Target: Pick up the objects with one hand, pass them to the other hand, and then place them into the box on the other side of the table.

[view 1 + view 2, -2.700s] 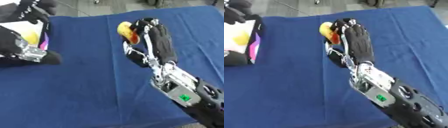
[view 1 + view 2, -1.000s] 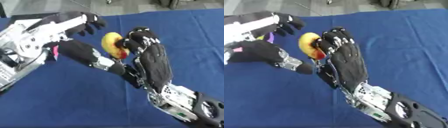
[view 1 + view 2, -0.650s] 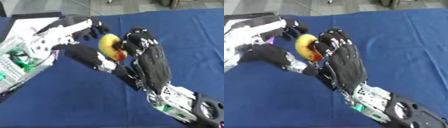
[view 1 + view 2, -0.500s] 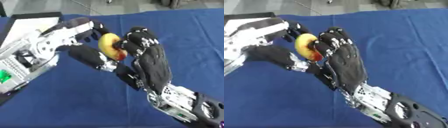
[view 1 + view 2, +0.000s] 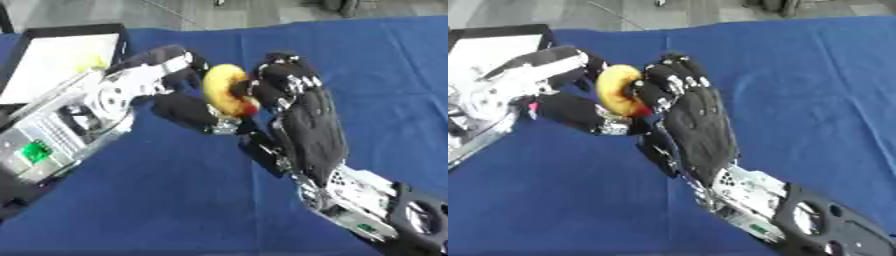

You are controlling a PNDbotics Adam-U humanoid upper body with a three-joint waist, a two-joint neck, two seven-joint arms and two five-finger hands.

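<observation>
A round yellow fruit with a red patch (image 5: 222,89) hangs above the middle of the blue table. My right hand (image 5: 306,125) comes up from the lower right, its fingertips curled on the fruit's right side. From the left my left hand (image 5: 131,85) closes round the same fruit, with its fingers over the top and its thumb (image 5: 188,111) underneath. The box (image 5: 79,29), black-rimmed with a white inside, stands at the far left corner, behind the left hand.
Something small and yellow (image 5: 87,62) lies inside the box. A blue cloth (image 5: 385,75) covers the table. A grey floor shows beyond the far edge.
My left hand has come from the box to the fruit held up by my right hand, and its fingers and thumb have closed in around it. The right hand has moved a short way.
</observation>
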